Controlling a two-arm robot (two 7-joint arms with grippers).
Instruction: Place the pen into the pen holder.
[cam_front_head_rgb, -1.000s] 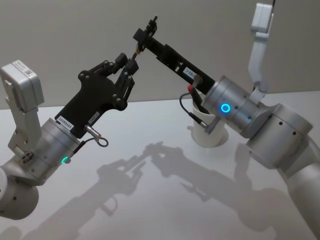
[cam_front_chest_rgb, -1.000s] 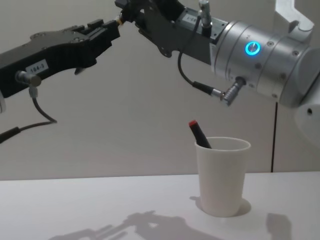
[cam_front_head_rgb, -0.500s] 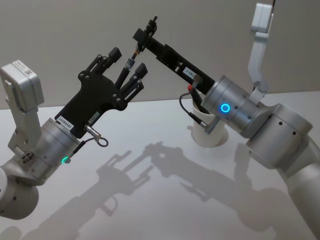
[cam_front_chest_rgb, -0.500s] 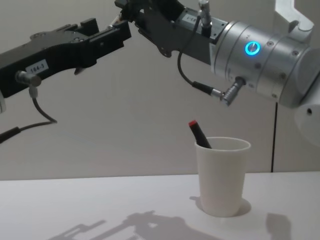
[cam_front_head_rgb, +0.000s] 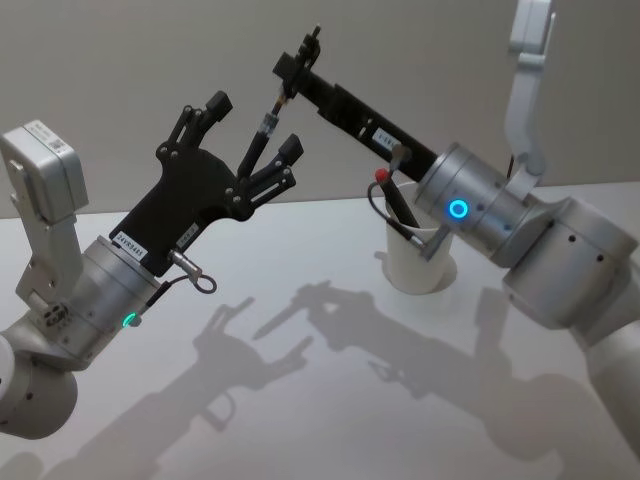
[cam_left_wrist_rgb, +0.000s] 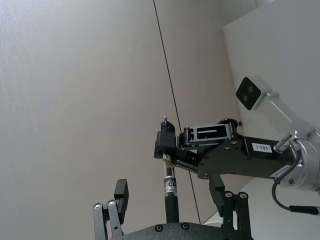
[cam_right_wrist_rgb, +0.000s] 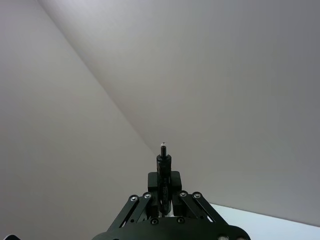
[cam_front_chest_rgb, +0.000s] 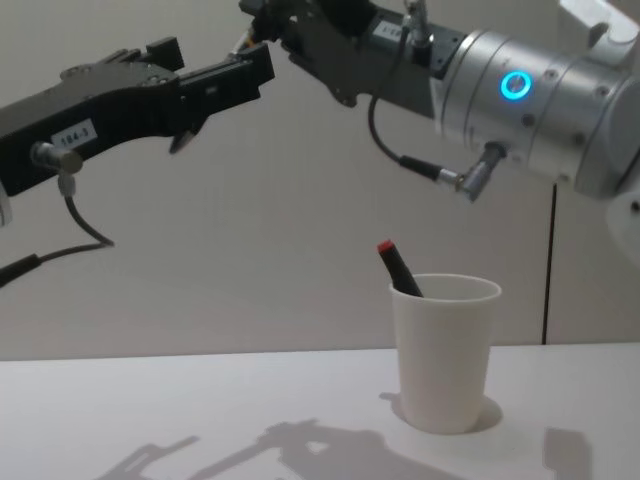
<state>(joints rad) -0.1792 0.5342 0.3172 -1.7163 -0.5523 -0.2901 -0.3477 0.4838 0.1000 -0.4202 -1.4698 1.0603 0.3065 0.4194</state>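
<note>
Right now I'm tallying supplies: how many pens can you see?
2. One pen is up in the air, pinched by the right gripper, between the open left gripper's fingers. A red-capped pen stands in the cup; more could be hidden inside.

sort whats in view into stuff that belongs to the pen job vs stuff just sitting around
Part of the job:
- pen, held up in the air by the right gripper
- left gripper, open around the pen
- pen holder, white cup on the table

Just there:
- red-capped marker already standing in the cup
</note>
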